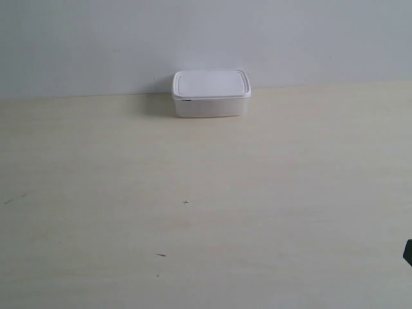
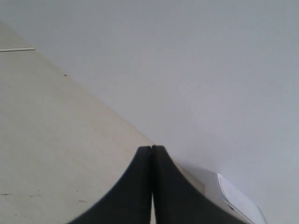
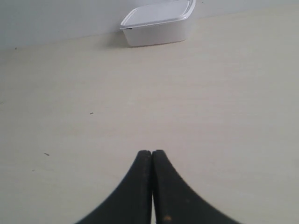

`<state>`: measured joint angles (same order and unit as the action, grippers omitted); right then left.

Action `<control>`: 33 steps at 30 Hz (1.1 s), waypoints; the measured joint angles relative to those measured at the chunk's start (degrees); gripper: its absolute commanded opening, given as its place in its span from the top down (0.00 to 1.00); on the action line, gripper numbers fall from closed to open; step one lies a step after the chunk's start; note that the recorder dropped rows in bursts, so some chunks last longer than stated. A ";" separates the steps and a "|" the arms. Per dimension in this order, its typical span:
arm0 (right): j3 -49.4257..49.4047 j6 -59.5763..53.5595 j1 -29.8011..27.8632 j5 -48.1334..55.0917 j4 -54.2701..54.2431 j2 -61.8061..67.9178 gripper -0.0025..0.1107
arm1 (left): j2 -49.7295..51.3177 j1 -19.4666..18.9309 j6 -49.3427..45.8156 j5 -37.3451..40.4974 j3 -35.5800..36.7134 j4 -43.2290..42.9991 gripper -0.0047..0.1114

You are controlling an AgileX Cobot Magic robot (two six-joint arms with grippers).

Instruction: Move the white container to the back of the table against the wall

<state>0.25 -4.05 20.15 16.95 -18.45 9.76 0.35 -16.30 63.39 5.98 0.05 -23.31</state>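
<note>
The white container [image 1: 211,94] stands lid-on at the back of the beige table [image 1: 206,212], right at the foot of the pale wall [image 1: 206,38]. The right wrist view shows the container [image 3: 158,22] far ahead of my right gripper [image 3: 152,153], whose black fingers are pressed together and hold nothing. My left gripper [image 2: 152,148] is shut and empty too; a corner of the container [image 2: 238,200] shows beside it against the wall [image 2: 196,70]. In the exterior view only a dark sliver of an arm [image 1: 408,251] shows at the right edge.
A few tiny dark specks [image 1: 186,202] mark the table's middle. The table's back edge [image 2: 93,95] meets the wall. A thin pale strip [image 2: 17,49] lies far off on the table in the left wrist view.
</note>
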 measured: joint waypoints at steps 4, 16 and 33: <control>0.00 0.00 0.00 0.12 0.00 -2.08 0.98 | 0.00 -0.09 0.00 0.00 0.00 0.00 0.96; 0.00 0.00 -12.86 0.01 0.00 -9.40 0.98 | 0.00 -0.09 0.00 0.00 0.00 0.00 0.96; 0.00 0.00 -18.31 0.01 0.00 -9.40 0.98 | 0.00 3.38 0.00 0.00 0.00 0.00 0.96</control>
<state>0.25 -4.05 1.84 16.96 -18.45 0.36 0.35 -12.92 63.39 5.98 0.05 -23.31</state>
